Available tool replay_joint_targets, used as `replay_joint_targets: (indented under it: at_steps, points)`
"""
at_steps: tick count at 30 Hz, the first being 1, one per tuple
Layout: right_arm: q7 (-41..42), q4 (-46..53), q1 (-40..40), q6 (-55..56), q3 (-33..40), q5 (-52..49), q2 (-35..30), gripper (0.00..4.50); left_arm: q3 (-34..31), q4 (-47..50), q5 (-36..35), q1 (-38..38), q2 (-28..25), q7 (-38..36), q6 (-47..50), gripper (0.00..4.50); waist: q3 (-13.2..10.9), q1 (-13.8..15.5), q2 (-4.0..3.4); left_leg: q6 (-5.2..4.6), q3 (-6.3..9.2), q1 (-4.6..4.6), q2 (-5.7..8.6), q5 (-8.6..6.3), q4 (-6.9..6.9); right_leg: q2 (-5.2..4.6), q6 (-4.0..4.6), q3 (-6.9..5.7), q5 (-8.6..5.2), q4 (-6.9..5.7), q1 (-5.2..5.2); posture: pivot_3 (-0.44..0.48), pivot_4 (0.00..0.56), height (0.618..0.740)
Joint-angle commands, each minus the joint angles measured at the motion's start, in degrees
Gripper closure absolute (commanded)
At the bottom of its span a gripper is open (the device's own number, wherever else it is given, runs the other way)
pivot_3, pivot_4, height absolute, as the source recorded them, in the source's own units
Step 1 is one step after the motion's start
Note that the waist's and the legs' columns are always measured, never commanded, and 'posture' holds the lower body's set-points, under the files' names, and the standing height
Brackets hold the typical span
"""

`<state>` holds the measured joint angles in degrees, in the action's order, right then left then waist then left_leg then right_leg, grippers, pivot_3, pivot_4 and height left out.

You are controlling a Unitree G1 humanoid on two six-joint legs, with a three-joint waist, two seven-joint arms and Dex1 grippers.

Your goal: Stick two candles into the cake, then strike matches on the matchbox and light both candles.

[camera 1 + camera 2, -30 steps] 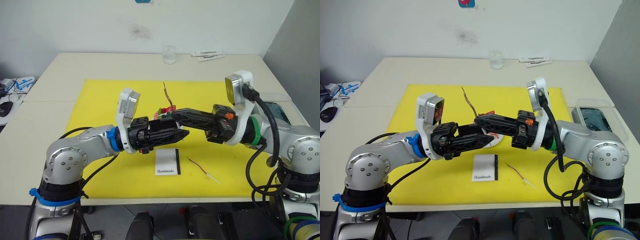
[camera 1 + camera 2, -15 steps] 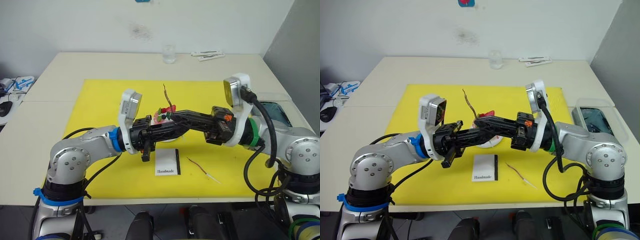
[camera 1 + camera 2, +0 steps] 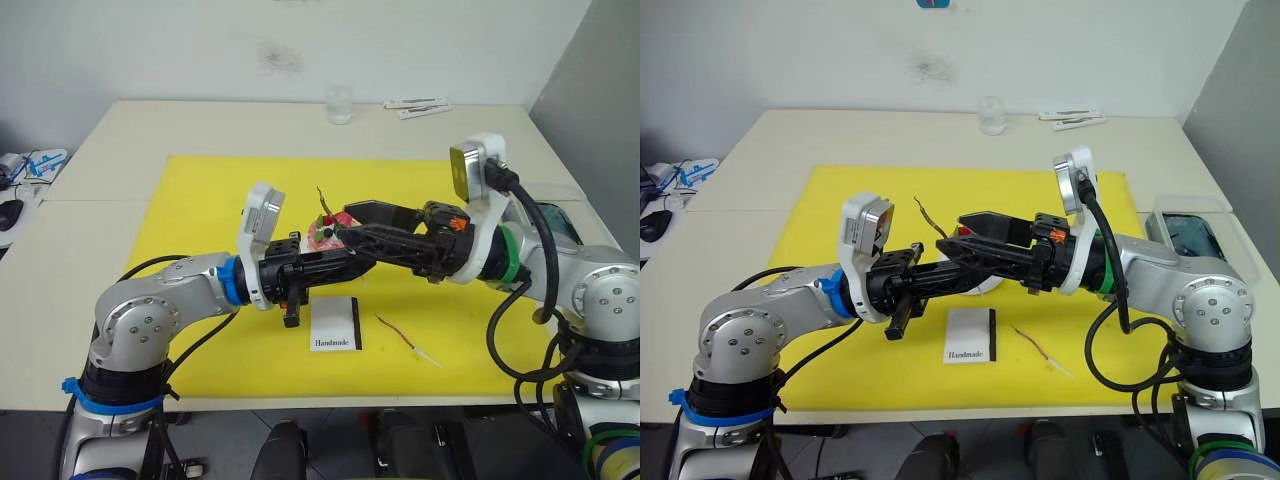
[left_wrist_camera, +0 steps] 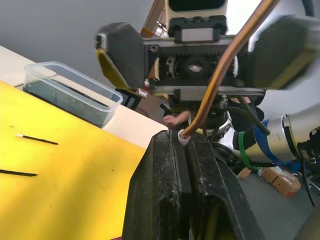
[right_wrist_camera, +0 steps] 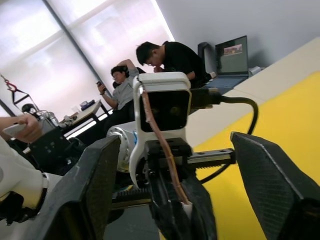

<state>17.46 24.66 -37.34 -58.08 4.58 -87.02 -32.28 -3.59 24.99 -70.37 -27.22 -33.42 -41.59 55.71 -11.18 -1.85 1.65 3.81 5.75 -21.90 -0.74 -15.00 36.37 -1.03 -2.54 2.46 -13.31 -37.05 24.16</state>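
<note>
Left wrist view: left pincer (image 4: 186, 150) pressed together, pinching one candle (image 4: 227, 60) by its pale lower tip, stick rising curved out of the closed fingers. Right pincer (image 3: 352, 222) spread wide, black fingers either side of that candle, not touching it, facing the left pincer head-on. Both pincers meet over the middle of the yellow mat (image 3: 200, 200), right above the cake (image 3: 326, 232), which sits mostly hidden behind the fingers, red and green topping showing. Held candle tilts up above the cake; cannot tell if it touches it. Matchbox (image 3: 335, 324) lies flat on the mat toward the near edge of the bench (image 3: 130, 125), just below the left pincer. Second candle (image 3: 405, 340) lies on the mat beside the matchbox, toward the bench's right side. Two matches (image 4: 30, 156) lie on the mat near a clear tub (image 4: 70, 92).
</note>
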Motion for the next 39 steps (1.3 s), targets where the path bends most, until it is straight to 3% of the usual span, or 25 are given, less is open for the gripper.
replay_joint_targets:
  at_steps: [1,10,14,19,27,39]
  points:
    - [1.1,0.9,-0.1,1.7,2.6,0.3,-1.5,1.01,-1.2,2.3,-1.8,0.2,-0.9,-0.2,0.2,4.5,0.0,0.0,0.0,0.0,0.0,0.0,0.0,0.0,0.0,0.0,0.0,0.0,0.0,0.01,0.0,0.0,0.15,0.74]
    - [9.5,6.6,7.0,2.5,6.8,7.4,-12.5,1.01,-8.7,3.1,-7.2,3.3,-8.1,4.1,1.4,4.5,0.0,0.0,0.0,0.0,0.0,0.01,0.0,0.0,0.0,-0.01,-0.01,-0.01,-0.01,0.03,-0.01,0.0,0.15,0.74]
    - [14.5,10.4,11.2,5.3,6.5,14.6,-16.0,1.01,-12.4,1.1,-4.3,5.1,-11.4,5.6,0.0,4.5,0.0,0.0,0.0,0.0,-0.01,0.02,0.0,0.0,0.0,0.0,-0.01,0.01,-0.01,0.02,-0.01,0.0,0.15,0.74]
    - [15.6,12.6,13.4,7.5,5.6,18.4,-15.6,1.01,-13.0,-6.2,5.9,4.8,-13.9,3.8,-4.4,4.5,0.0,0.0,0.0,0.0,0.0,0.06,0.0,0.0,0.01,0.0,-0.04,-0.01,0.0,-0.01,-0.02,0.0,0.15,0.74]
    - [16.4,14.8,12.5,11.3,-0.8,28.6,-13.5,1.01,-5.4,-17.9,18.5,-3.7,-8.6,-1.5,-11.5,4.5,0.0,0.2,0.0,0.01,0.0,-0.01,0.03,0.0,0.04,-0.02,-0.09,-0.02,0.05,0.05,-0.03,0.0,0.15,0.74]
    - [16.0,15.1,11.8,12.9,-3.6,35.9,-10.8,1.01,-0.4,-27.4,28.5,-9.3,-2.0,-8.8,-17.5,4.5,0.0,0.1,0.0,0.01,-0.01,-0.01,0.04,0.01,0.06,-0.04,-0.07,0.0,0.05,0.02,-0.01,0.0,0.15,0.74]
